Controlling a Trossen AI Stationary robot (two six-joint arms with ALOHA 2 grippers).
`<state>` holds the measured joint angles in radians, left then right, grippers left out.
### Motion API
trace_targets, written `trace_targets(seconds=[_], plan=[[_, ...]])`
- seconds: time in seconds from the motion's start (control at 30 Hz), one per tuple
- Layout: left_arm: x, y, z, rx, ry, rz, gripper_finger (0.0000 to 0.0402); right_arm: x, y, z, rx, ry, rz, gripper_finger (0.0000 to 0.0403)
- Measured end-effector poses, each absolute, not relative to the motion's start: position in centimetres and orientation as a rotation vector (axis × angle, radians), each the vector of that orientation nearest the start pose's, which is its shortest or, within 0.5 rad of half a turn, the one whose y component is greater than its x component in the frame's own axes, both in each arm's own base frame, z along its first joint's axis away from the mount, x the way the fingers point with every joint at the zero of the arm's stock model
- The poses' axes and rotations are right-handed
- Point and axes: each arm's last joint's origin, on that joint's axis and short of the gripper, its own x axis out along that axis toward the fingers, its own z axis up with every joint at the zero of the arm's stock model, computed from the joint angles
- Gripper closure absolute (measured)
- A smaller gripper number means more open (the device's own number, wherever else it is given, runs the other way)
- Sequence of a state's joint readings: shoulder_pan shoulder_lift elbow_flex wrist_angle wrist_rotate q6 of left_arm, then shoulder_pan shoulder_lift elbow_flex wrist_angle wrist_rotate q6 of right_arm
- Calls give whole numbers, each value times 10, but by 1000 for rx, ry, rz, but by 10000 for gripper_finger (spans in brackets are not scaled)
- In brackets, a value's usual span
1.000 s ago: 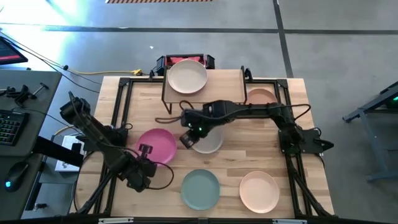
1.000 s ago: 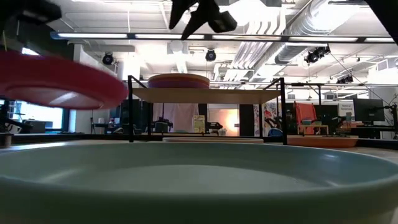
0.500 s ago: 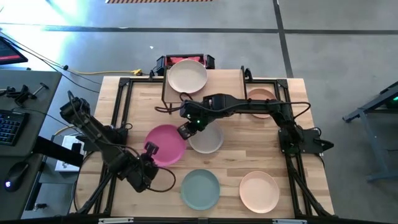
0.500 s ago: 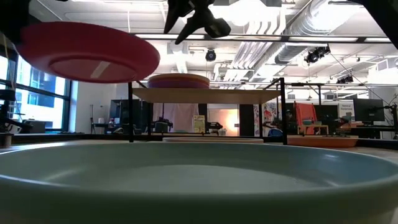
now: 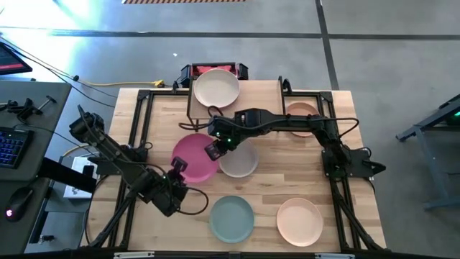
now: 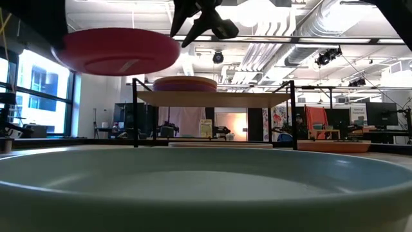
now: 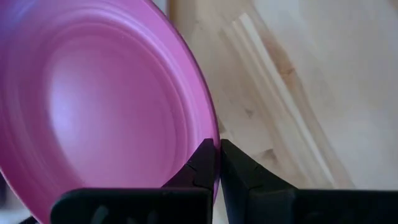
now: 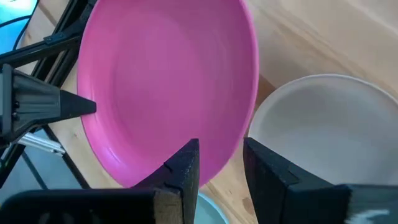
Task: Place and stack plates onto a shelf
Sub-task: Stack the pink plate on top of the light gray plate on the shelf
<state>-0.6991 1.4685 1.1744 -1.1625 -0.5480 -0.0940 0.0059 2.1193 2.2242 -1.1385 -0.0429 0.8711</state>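
Pink plate (image 5: 195,157) rim pinched in left claw (image 5: 177,167).

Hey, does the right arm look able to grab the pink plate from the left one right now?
Probably yes: the right hand is open at the pink plate's rim, opposite the left hand, nothing between.

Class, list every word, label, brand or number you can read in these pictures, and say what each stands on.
None can be read.
Posters and signs in the room behind the shelf: too small and blurred.
The plates, including the pink plate, bear no writing.
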Motion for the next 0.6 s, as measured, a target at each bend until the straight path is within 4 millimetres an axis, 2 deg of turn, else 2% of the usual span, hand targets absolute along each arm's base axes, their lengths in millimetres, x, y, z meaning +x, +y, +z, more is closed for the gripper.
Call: trace_targets(seconds=[0.6], plan=[[207,-151,262,871,1136,-22,401,442,-3,329,784,994,-461,307]])
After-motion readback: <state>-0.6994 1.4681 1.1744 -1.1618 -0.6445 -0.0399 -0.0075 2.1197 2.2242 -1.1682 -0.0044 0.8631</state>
